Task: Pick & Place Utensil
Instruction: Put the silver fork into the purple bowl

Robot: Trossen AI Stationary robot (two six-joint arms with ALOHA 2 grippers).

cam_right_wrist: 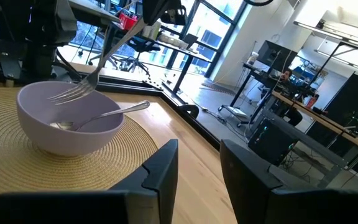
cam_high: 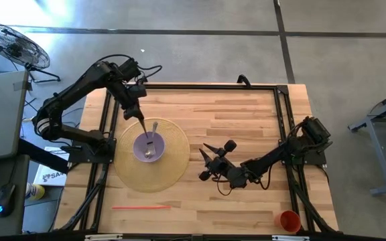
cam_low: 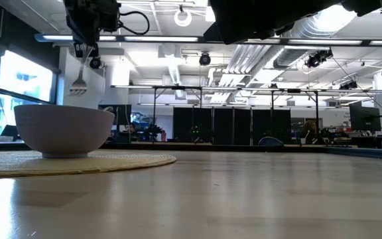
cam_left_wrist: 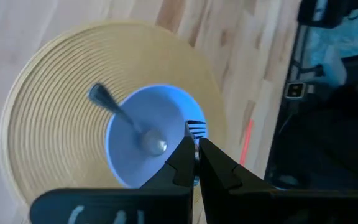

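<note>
A lilac bowl stands on a round woven placemat on the table's left half. A metal spoon lies in the bowl, its handle leaning on the rim. My left gripper hangs over the bowl's far rim, shut on a metal fork. The fork's tines point down, just above the bowl. My right gripper waits near the table's middle, level and facing the bowl, open with nothing between its fingers. My left gripper pinches the fork's handle between its two fingers, coming from above and slanting down. The fork runs on along the fingers, and much of its handle, its neck and its tines show past the fingertips. It hangs clear, tines lowest, over the bowl's rim.
An orange cup stands at the near right corner. A thin red straw lies near the table's front edge, left of centre. A black frame borders the table's edges. Bare wood lies between the placemat and my right arm.
</note>
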